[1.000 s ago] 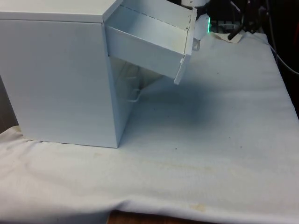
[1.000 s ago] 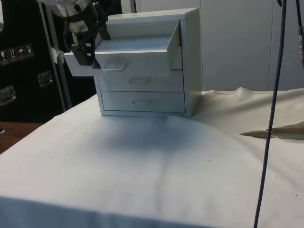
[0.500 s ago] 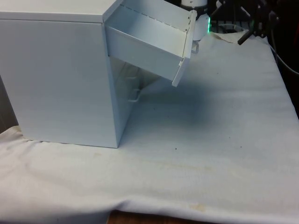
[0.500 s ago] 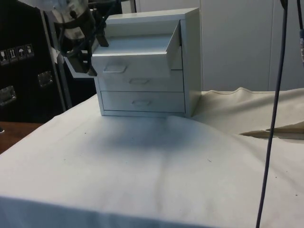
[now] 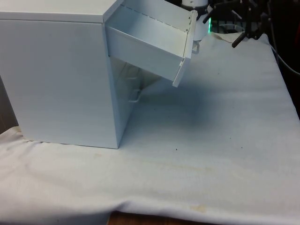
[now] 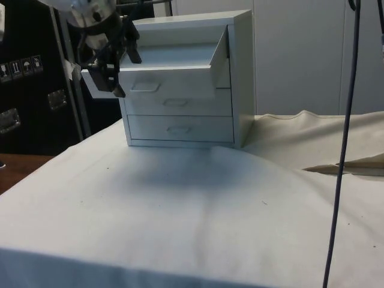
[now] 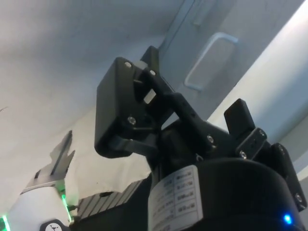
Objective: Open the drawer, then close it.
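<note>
A white chest of drawers point(image 5: 56, 79) stands on the cloth, with its three drawer fronts facing the side view point(image 6: 240, 78). Its top drawer point(image 5: 150, 51) is pulled out and sags downward, and the side view shows that drawer point(image 6: 174, 72) above two shut ones. My black gripper point(image 6: 123, 72) is open at the left end of the top drawer's front, left of its handle point(image 6: 144, 86). I cannot tell whether a finger touches the front. In the wrist view the gripper point(image 7: 185, 91) has its fingers wide apart, with a drawer handle point(image 7: 211, 60) beyond them.
The white cloth point(image 5: 220, 131) stretches wide in front of the chest. A dark cable point(image 6: 342, 150) hangs at the side view's right over a fold in the cloth point(image 6: 342, 165). Bare wood of the table point(image 6: 12, 165) shows at the left edge.
The drawer is still pulled out about as far as before. My gripper has come down a little along the end of the drawer front.
</note>
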Controlling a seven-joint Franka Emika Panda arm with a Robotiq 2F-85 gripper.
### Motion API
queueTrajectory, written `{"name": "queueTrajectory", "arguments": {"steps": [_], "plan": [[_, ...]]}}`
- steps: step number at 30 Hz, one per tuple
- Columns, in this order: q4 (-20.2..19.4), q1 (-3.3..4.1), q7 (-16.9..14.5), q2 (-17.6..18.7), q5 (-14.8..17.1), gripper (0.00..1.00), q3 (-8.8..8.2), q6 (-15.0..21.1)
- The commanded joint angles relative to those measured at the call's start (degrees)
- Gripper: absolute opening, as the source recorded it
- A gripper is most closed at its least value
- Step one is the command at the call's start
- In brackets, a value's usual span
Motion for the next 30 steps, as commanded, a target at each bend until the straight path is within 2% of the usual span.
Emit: {"name": "queueTrajectory", "arguments": {"steps": [1, 3, 5, 8, 9, 10, 11, 16, 17, 20, 22, 28, 29, 30], "plan": [[-0.17, -0.11, -0.11, -0.06, 0.34, 1.00, -0.17, 0.34], [-0.63, -0.29, -0.52, -0.52, 0.86, 0.98, -0.06, 1.03], [-0.57, -0.29, -0.52, -0.46, 0.92, 0.89, -0.06, 0.97], [-0.57, -0.34, -0.57, -0.46, 0.97, 0.72, -0.06, 0.97], [-0.57, -0.34, -0.57, -0.46, 0.97, 0.61, -0.11, 0.97], [-0.17, -0.17, -0.17, -0.06, 0.63, 0.56, -0.23, 0.34], [-0.57, -0.34, -0.57, -0.46, 1.03, 0.56, -0.11, 0.97], [-0.57, -0.40, -0.52, -0.46, 1.03, 0.30, -0.06, 0.97], [-0.52, -0.40, -0.52, -0.46, 1.03, 0.18, -0.06, 0.97], [-0.17, -0.23, -0.17, -0.06, 0.63, 0.02, -0.23, 0.34], [-0.63, -0.46, -0.86, -0.06, 0.69, 0.00, -0.11, 1.09], [-0.92, -0.52, -2.52, 0.97, -0.40, 0.00, -0.40, 1.20], [-0.63, -0.40, -1.78, 0.80, 0.06, 0.00, -0.34, 0.52], [-0.92, -0.52, -2.69, 1.15, -0.57, 0.00, -0.40, 1.20]]}}
